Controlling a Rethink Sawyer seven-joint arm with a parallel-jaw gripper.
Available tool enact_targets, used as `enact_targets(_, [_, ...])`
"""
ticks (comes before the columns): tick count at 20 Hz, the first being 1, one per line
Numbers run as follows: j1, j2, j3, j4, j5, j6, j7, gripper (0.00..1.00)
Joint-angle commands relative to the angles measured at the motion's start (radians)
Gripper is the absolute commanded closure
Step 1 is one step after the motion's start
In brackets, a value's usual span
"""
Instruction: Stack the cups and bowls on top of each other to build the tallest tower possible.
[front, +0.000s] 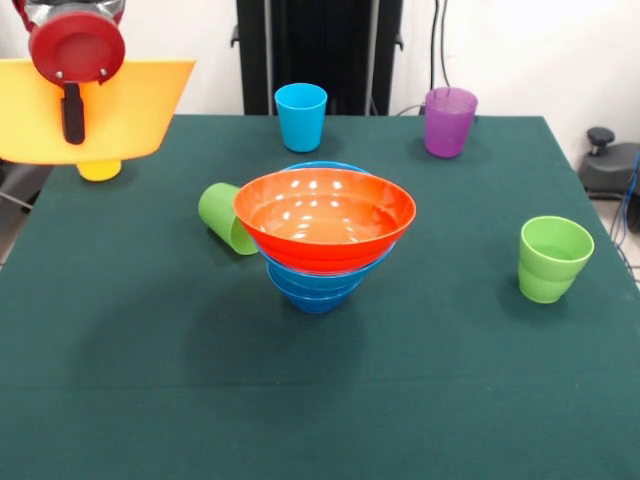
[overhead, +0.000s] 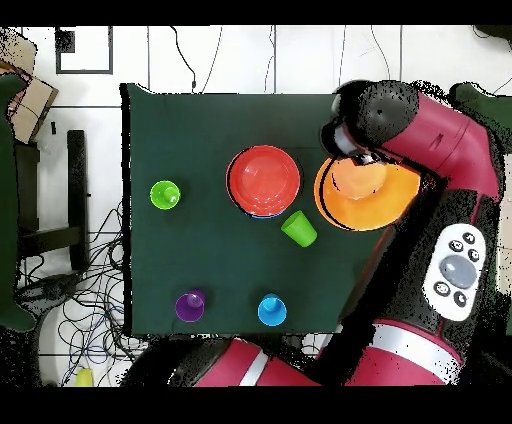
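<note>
The pincer (front: 73, 105) holds the yellow-orange bowl (front: 130, 105) aloft at ten o'clock of the tower (front: 324, 232); a tipped green cup (front: 225, 216) lies just beside the tower on the surface (front: 150, 380).

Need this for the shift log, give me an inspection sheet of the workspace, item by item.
Surface: dark green cloth table, flat.
Job's things: orange-red flared plastic bowl tops nested blue bowls; big yellow-orange bowl held aloft; green tumbler tipped beside the pile; second green tumbler, light blue tumbler, purple tumbler upright; yellow tumbler partly hidden.
Clutter: nothing seen.
Gripper: red-black gripper on the yellow-orange bowl's rim.
Cables: tangled on the floor.
Surroundings: black pedestal.
</note>
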Motion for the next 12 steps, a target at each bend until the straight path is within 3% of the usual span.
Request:
enact_targets(1, [0.035, 0.040, 0.054, -0.027, -0.013, 0.057, 0.110, 1.00])
enact_targets(12, [0.046, 0.046, 0.045, -0.049, -0.008, 0.077, 0.119, 1.00])
